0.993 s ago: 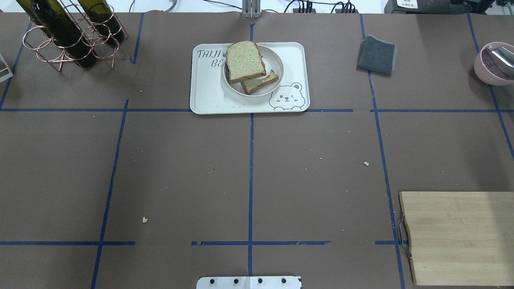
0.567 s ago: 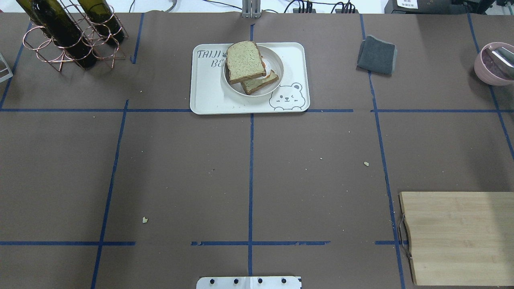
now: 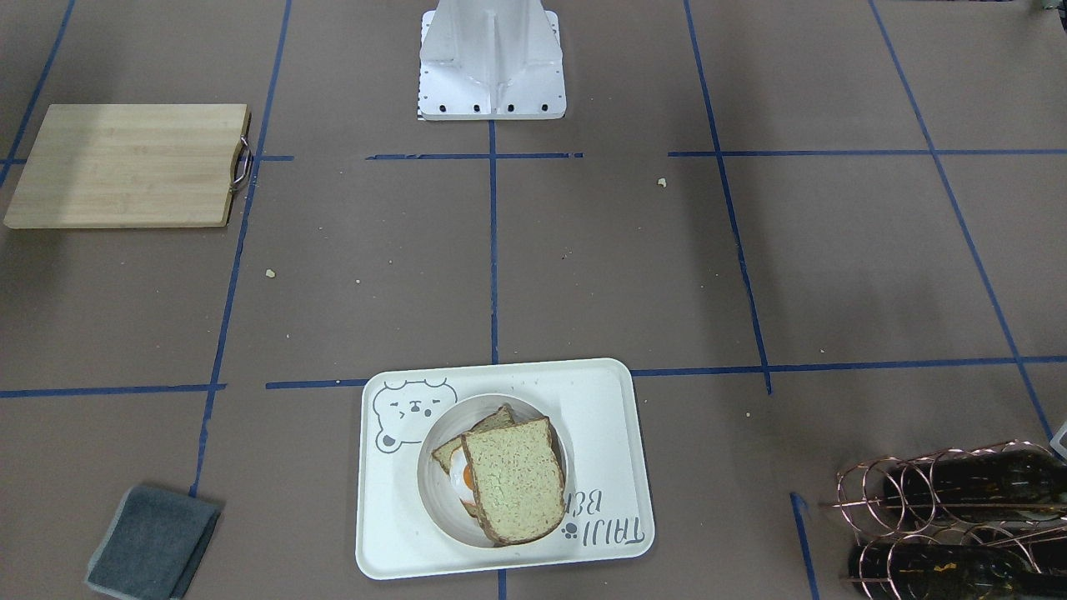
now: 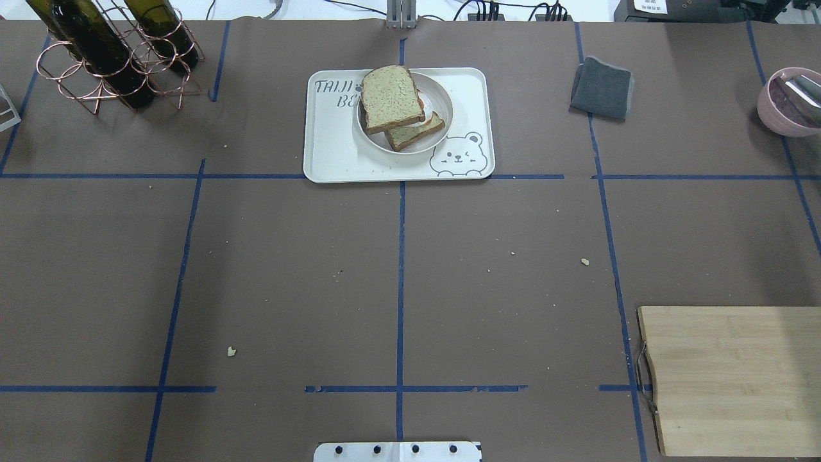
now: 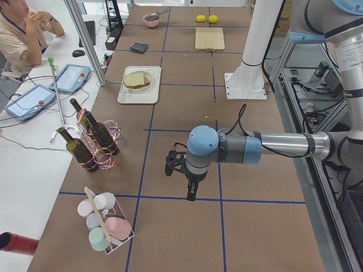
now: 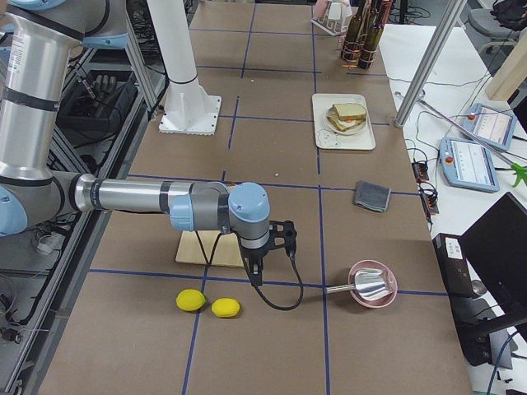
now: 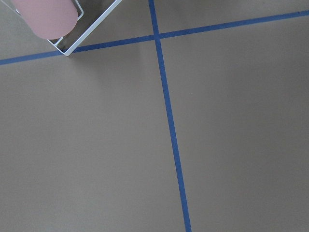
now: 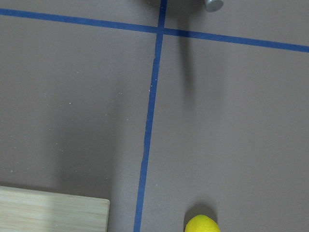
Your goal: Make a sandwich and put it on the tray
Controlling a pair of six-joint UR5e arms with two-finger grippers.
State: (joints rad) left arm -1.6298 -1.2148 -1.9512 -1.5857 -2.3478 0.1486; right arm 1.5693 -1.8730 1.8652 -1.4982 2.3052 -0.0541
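The sandwich [image 4: 391, 99] is two speckled bread slices with a fried egg [image 3: 467, 477] between them. It lies in a small off-white bowl [image 4: 442, 102] on the cream bear tray [image 4: 330, 147] at the far middle of the table. It also shows in the front view [image 3: 510, 479] and both side views [image 5: 136, 80] [image 6: 348, 114]. My left gripper [image 5: 191, 190] hangs over bare table far to the left of the tray. My right gripper [image 6: 255, 276] hangs far to the right, near the board. Both show only in the side views, so I cannot tell whether they are open or shut.
A wooden cutting board [image 4: 731, 378] lies at the near right. A grey cloth [image 4: 601, 86] and a pink bowl [image 4: 786, 102] are at the far right. A wine bottle rack [image 4: 109, 58] stands at the far left. Two lemons [image 6: 191, 300] and a cup rack [image 5: 105, 226] sit at the table's ends.
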